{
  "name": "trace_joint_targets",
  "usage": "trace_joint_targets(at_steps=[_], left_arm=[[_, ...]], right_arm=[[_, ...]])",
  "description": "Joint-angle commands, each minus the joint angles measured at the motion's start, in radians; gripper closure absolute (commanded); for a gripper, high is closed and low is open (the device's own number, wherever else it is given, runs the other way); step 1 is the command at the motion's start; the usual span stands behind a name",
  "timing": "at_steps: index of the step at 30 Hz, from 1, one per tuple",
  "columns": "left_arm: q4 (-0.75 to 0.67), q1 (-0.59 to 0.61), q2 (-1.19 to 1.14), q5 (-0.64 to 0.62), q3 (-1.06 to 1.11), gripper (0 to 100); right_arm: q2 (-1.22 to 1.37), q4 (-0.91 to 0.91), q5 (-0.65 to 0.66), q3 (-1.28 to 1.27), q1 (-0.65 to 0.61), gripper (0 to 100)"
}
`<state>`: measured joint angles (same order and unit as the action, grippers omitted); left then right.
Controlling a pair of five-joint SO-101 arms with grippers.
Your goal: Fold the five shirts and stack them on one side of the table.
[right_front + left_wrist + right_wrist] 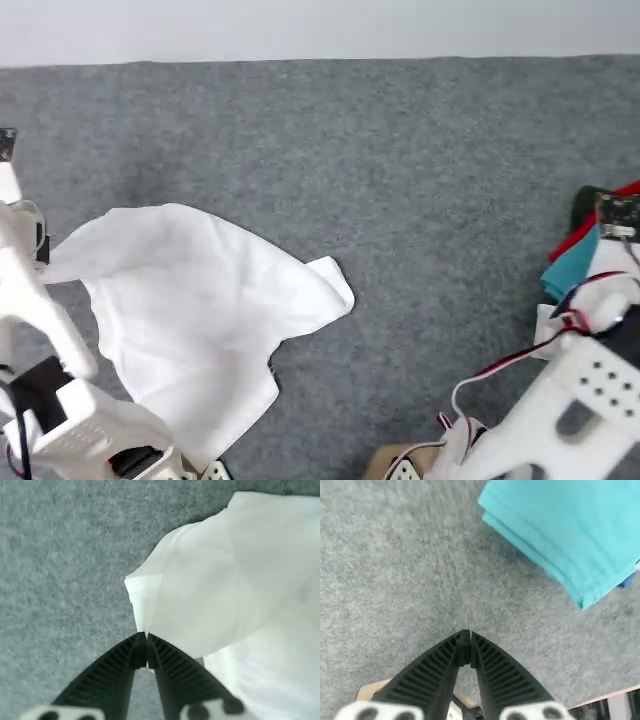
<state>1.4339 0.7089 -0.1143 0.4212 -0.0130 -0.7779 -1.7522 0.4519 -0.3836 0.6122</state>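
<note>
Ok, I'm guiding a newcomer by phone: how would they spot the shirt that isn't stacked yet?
Look at the grey table, on its left half in the high view. The white shirt lies there crumpled and spread open, alone, unlike the coloured pile at the right edge.

Open grey table (430, 170) across the middle and far side offers free passage. Obstacles: white shirt (200, 310) spread at the near left; pile of coloured shirts (583, 252) at the right edge; left arm (80, 420) and right arm (570, 400) occupying the near corners
</note>
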Motion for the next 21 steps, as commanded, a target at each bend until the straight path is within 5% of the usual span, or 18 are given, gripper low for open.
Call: trace_joint_targets(at_steps=[1, 9, 14, 21], left_arm=[[-0.008, 0.003, 0.037, 0.021, -0.012, 86], [0.11, 0.002, 0.08, 0.044, -0.137, 77], [0.328, -0.04, 0.13, 0.201, -0.222, 77], [0.322, -0.106, 0.33, 0.344, -0.03, 79]], right_arm=[[-0.03, -0.038, 0.008, 0.005, -0.01, 98.3], [-0.039, -0.039, 0.006, -0.006, -0.008, 98.3], [-0.039, -0.039, 0.006, -0.068, -0.008, 98.5], [-0.041, -0.039, 0.005, -0.092, -0.008, 98.7]])
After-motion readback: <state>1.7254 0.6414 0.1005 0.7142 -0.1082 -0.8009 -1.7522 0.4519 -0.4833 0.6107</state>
